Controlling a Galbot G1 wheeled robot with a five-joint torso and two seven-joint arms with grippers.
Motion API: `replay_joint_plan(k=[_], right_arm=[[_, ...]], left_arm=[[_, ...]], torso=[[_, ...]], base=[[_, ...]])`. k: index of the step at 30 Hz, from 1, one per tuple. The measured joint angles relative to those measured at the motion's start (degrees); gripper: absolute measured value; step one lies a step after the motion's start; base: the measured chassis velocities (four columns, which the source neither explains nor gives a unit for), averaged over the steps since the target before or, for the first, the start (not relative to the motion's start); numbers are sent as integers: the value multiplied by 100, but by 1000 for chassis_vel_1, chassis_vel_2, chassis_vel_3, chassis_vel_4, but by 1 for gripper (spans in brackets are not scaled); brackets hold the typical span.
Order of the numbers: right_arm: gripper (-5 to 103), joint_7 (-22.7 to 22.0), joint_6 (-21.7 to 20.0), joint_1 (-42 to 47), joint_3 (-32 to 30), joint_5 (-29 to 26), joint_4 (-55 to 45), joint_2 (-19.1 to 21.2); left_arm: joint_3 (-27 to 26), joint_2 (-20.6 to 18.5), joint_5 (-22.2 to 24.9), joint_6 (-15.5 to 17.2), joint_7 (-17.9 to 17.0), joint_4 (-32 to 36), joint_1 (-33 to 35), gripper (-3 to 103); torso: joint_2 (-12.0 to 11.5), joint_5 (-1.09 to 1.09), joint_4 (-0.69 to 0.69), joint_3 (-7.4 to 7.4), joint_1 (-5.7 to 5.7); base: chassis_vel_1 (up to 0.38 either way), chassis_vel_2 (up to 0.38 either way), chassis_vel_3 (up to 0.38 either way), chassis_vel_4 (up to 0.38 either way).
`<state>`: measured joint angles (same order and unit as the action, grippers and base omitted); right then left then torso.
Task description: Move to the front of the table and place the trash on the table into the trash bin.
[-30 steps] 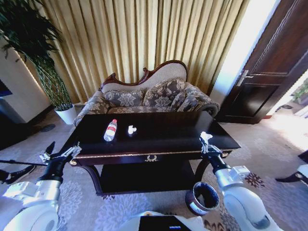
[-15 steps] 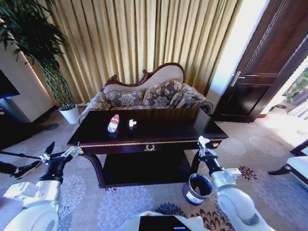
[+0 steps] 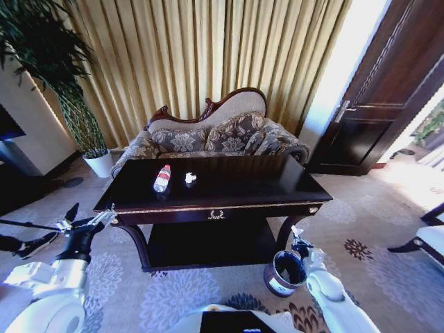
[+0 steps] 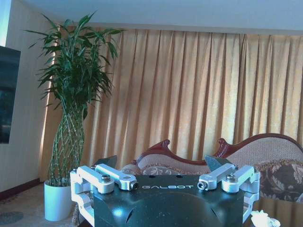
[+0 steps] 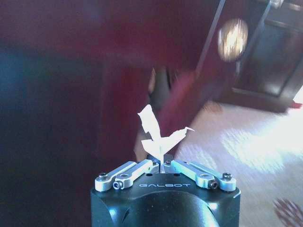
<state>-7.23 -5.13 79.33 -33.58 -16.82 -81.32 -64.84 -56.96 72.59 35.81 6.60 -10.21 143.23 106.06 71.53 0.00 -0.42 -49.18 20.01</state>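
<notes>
The right gripper [image 5: 161, 163], pinched on a crumpled white paper wad [image 5: 158, 130], hangs just above the round dark trash bin with silvery rim [image 3: 286, 272] beside the glossy mahogany table [image 3: 229, 187]. I judge this the dropping step; the next move needs the fingers to part over the bin's mouth. The left gripper [image 4: 163, 175] waits wide apart at the table's left; "GALBOT" is written on both grippers, and the clear red-capped bottle [image 3: 161, 178] remains on the table

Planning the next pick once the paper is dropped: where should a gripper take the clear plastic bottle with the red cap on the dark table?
Probably across the middle of the clear plastic bottle, at its label, coming from above. It lies on its side on the dark glossy table, lengthwise front to back, so fingers closing across the round body from left and right should hold best.
</notes>
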Motion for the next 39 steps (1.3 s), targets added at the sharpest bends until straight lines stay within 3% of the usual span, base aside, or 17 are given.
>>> replay_joint_plan(k=[5,9,11,16,19,22,25,26,28,32,34,37,39], right_arm=[[0,23,-2,-491,1,504,1321,-177],[-3,25,1,-669,-57,776,1941,-325],[1,25,2,-689,-72,837,2030,-349],[22,18,18,-746,-92,956,2152,-436],[27,11,20,-772,-95,960,2152,-441],[44,2,22,-790,-97,962,2124,-435],[49,0,23,-780,-97,962,2083,-427],[60,-2,30,-764,-97,960,2046,-423],[60,-4,35,-756,-96,958,2033,-422],[83,-12,59,-739,-109,941,2028,-415],[83,-13,65,-736,-113,931,2027,-413],[97,-14,79,-698,-121,715,1963,-410],[99,-14,67,-665,-113,420,1855,-408]], left_arm=[[-3,23,-4,-8,7,0,-2,100],[-2,20,-5,-9,8,0,0,100],[-2,14,-5,-11,8,0,-1,100],[7,10,-5,-16,22,0,-2,100],[8,16,-6,-36,44,0,4,100],[4,22,-9,-86,80,0,23,100],[-2,26,-10,-95,91,0,33,100],[-3,30,-11,-102,97,0,35,100],[-2,32,-13,-104,99,0,35,100],[7,33,-55,-108,107,0,34,100],[8,33,-67,-108,107,0,34,100],[15,37,-87,-110,108,0,38,100],[16,37,-89,-111,108,0,38,100]], torso=[[-1,0,-1,0,3],[-1,0,-2,1,2],[-1,1,-3,0,1],[-1,-1,-2,0,2],[-1,-2,0,0,2],[-1,-1,-1,0,2],[-1,-1,-1,0,2],[-1,-1,-1,0,2],[-1,-1,-1,0,2],[-1,-1,-2,0,2],[-1,-1,-2,0,2],[-1,-1,-2,0,2],[-1,-1,-2,0,2]], base=[[0,0,0,0],[0,0,0,0],[0,0,0,0],[0,0,0,0],[0,0,0,0],[0,0,0,0],[0,0,0,0],[0,0,0,0],[0,0,0,0],[0,0,0,0],[0,0,0,0],[0,0,0,0],[0,0,0,0]])
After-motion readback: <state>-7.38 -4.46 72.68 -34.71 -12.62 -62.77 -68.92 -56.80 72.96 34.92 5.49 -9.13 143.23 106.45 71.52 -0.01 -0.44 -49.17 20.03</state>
